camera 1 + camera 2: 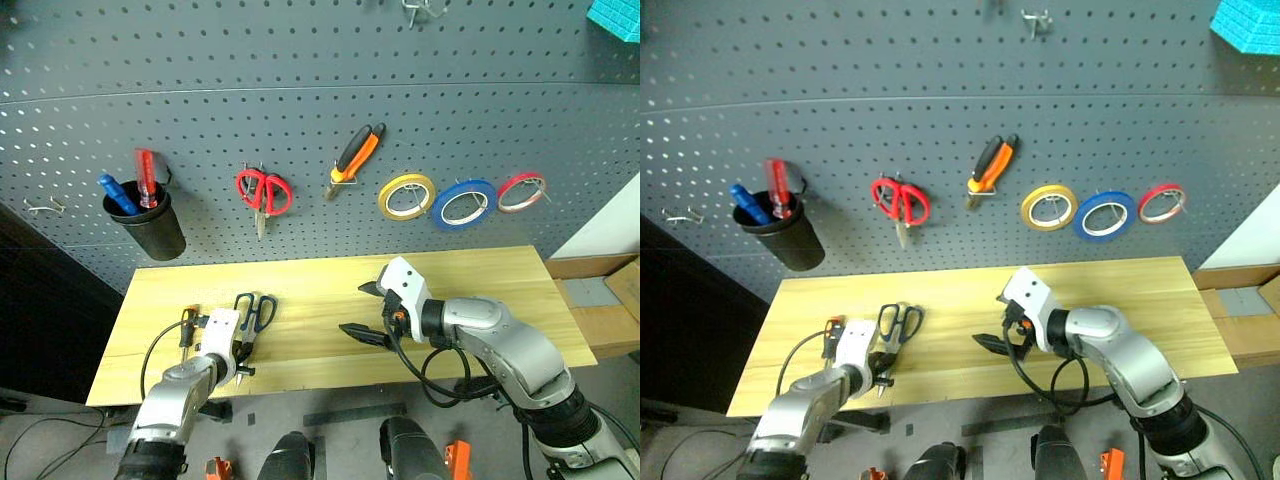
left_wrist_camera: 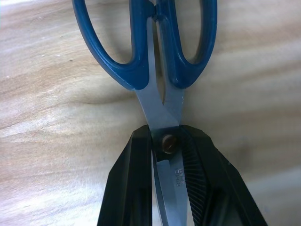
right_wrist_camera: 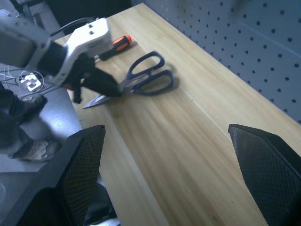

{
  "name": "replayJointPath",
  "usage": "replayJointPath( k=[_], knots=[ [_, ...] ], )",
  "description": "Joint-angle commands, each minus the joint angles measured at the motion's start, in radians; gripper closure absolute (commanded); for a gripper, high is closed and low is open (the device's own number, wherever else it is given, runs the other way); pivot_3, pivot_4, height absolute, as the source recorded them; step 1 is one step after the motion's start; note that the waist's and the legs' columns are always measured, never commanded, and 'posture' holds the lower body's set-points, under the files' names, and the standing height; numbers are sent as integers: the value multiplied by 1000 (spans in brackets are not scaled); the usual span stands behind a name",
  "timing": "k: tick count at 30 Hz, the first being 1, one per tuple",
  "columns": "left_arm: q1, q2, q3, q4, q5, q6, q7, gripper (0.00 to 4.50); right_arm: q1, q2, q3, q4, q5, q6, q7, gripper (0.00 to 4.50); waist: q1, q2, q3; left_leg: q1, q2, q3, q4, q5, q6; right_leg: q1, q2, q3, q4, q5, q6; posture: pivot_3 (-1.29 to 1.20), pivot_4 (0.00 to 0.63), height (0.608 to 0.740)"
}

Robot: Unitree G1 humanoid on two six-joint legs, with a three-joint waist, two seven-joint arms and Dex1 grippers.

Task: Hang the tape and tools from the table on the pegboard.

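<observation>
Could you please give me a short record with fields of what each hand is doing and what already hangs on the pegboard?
Left hand: shut on the steel scissors with dark blue handles, at their pivot, on the light wooden table
Right hand: open, empty, above the table
Beside scissors: orange-and-black-handled screwdriver
On dark grey pegboard: orange-and-black pliers, blue tape ring

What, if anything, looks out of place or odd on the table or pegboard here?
Nothing stands out. The scissors and screwdriver lie flat on the table; the left hand grips the scissors at the pivot. Tools and tapes hang tidily on the pegboard.
</observation>
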Motion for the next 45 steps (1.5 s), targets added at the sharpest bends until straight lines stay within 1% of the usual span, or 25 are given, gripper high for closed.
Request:
replayJointPath(
  k=[1,3,5,8,11,15,20,25,30,38,43,45],
  knots=[
    [91,1,40,-157,-51,-130,-80,3915,17,-5,-9,-60,-29,-108,-11,0,1,0,0,0,2,0,0,0,0,0,0,0,0,0,0,-87,196,740],
    [167,11,47,-228,-52,-231,-119,3916,33,-10,-5,-62,-68,-188,-23,0,1,0,0,0,4,0,0,0,0,0,0,0,0,0,0,-84,196,740],
    [221,22,49,-281,-15,-343,-124,3920,52,-10,-5,-60,-86,-265,-15,0,2,0,0,0,4,0,0,0,0,0,0,0,-1,0,0,-76,194,740],
    [261,25,58,-361,19,-448,-112,3932,77,-21,-13,-66,-68,-300,20,0,8,0,0,0,4,0,0,0,0,1,1,0,-1,-1,1,-66,192,740],
    [259,14,82,-439,29,-523,-90,3932,91,-30,-38,-69,-13,-297,65,0,12,0,0,0,4,1,1,0,0,1,1,0,-1,-1,2,-61,190,740],
    [212,2,130,-492,-6,-521,-59,3932,81,-28,-64,-67,26,-285,76,0,13,0,0,0,4,1,1,0,0,2,3,0,0,-1,2,-51,185,740],
    [125,11,142,-485,-10,-528,-58,3932,67,-22,-55,-54,11,-298,75,0,15,0,0,1,5,1,1,0,0,1,6,-1,0,0,0,-50,183,740],
    [10,15,132,-428,-14,-510,-60,3932,45,-5,-48,-47,5,-297,64,0,19,0,0,0,5,1,1,0,0,1,6,-1,0,1,-1,-56,184,740],
    [-72,32,130,-356,-21,-483,-80,3932,22,6,-52,-47,6,-291,64,0,17,0,0,0,5,1,1,0,0,1,6,0,0,1,-2,-62,186,740],
    [-135,60,97,-250,7,-471,-127,3932,-18,28,-45,-64,21,-271,61,0,16,0,0,0,5,1,1,0,0,1,7,0,-1,1,-2,-68,189,740],
    [-162,53,93,-213,7,-449,-121,3932,-49,53,-43,-69,24,-262,54,0,15,0,0,0,5,1,1,0,0,1,7,0,0,1,-2,-71,190,740],
    [-150,47,92,-228,-15,-424,-129,3216,-51,53,-38,-63,16,-267,56,0,15,0,0,0,5,1,1,0,0,1,7,0,-1,1,-2,-73,189,740]
  ],
)
